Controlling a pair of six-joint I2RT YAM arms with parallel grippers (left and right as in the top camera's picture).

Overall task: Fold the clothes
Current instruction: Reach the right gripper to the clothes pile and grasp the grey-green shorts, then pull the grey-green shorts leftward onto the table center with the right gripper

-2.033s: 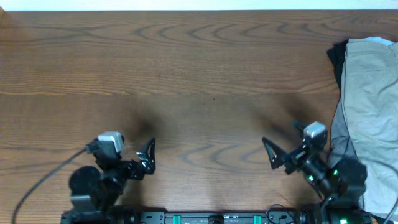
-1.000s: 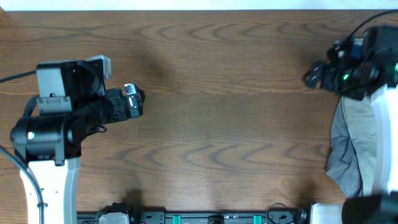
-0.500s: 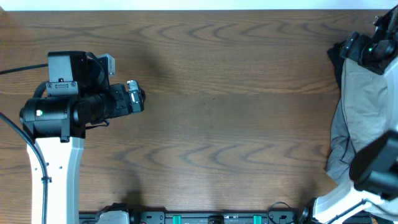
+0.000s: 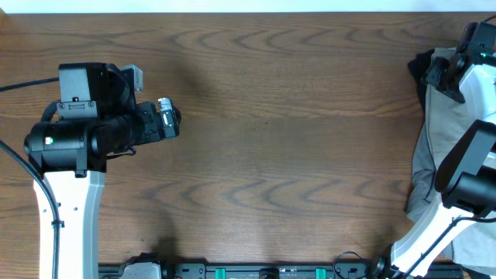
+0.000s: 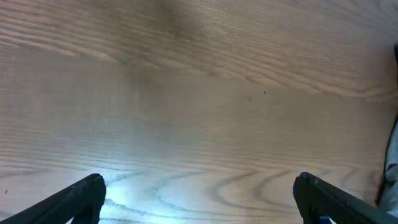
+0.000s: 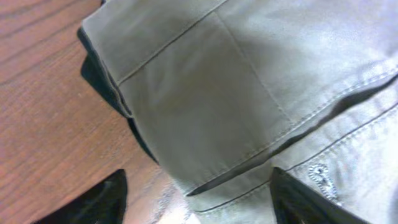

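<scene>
1. The worktop (image 4: pixel 294 147) is bare wood across its whole middle and left. Its far edge runs along the top of the overhead view.
2. The shorts (image 4: pixel 443 116) lie at the far right of the worktop, running off the right side of the view. A black cloth (image 4: pixel 417 68) pokes out at their far-left corner. A grey garment (image 4: pixel 425 194) shows along their near-left side.
3. My left tool (image 4: pixel 170 122) is released, jaws wide, with nothing between them. It points right, over bare wood on the left side, well apart from the shorts. The arm is folded back behind it.
4. My right tool (image 4: pixel 443 70) is reached out to the far-right corner, over the shorts' edge beside the black cloth.
5. In the right wrist view the jaws stand apart, straddling a stitched corner of the shorts, with nothing pinched. I cannot tell whether the tips touch the fabric.
</scene>
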